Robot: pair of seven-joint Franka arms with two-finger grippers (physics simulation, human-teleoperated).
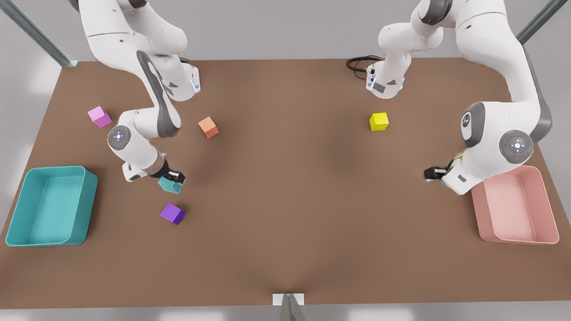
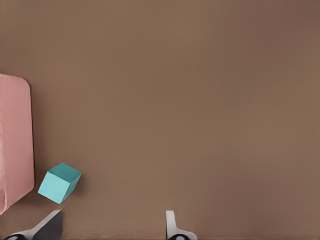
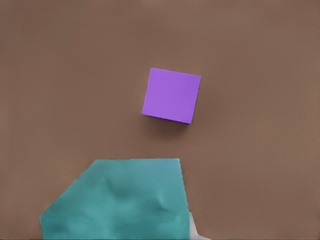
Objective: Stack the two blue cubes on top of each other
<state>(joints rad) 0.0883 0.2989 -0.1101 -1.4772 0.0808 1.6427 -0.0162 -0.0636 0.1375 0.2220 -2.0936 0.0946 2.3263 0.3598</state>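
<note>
Brown table (image 1: 285,187): wide bare stretch through the middle and along the near edge, everything else out toward the sides. Teal bin (image 1: 26,223) near the edge on the front view's left. Pink bin (image 1: 546,209) near the edge on the front view's right.

Right gripper (image 1: 175,177), on the front view's left: clamped around a blue cube (image 1: 169,185), which sits tilted between the fingers, between the teal bin and the open middle. Purple cube (image 1: 172,213) just below it, apart. Pink cube (image 1: 99,117) and orange cube (image 1: 208,127) farther back.

Left gripper (image 1: 432,173), on the front view's right, beside the pink bin: fingers spread wide, holding nothing. Second blue cube (image 2: 59,182) on the table just ahead of one fingertip (image 2: 50,222), close to the pink bin's corner, not touching it. Yellow cube (image 1: 378,121) well apart, farther back.
</note>
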